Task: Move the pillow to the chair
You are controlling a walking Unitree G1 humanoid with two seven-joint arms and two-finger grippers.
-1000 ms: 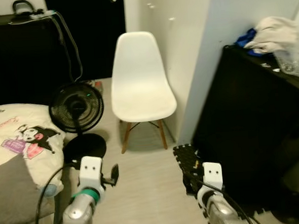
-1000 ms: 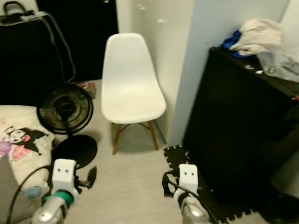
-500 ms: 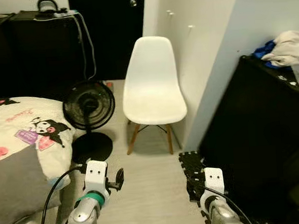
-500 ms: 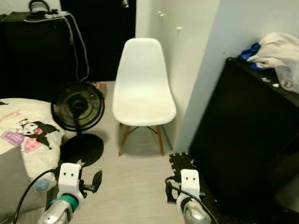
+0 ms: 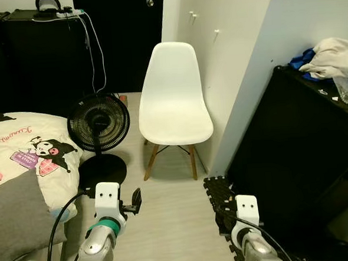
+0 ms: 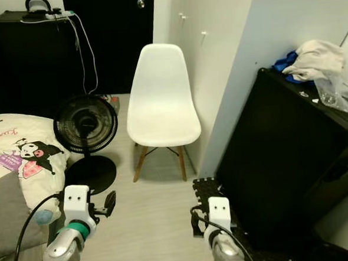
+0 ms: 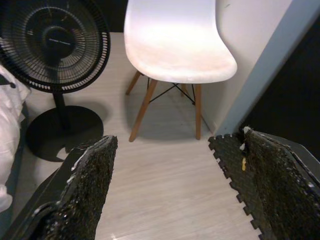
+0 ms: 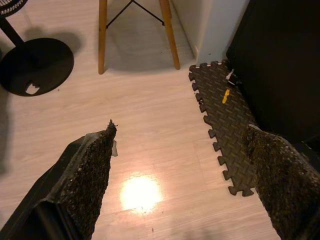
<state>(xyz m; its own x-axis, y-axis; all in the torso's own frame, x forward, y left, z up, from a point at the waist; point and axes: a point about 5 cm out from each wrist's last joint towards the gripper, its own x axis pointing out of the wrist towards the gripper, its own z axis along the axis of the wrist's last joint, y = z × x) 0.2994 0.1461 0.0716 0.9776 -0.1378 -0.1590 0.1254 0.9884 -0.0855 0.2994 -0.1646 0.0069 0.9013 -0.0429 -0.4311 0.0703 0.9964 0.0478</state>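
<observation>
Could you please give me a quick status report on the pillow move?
Both end effectors open and empty, left, right, held low over the floor. Pillow on the bed at left, untouched. White chair ahead, seat bare. Standing fan between them.

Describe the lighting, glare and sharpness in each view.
Eye views: sharp and evenly lit, though the black cabinet and doorway lose detail in shadow. Right wrist view: a bright glare spot on the floor. Left wrist view: the chair seat is washed out, and the near fingers are soft.
</observation>
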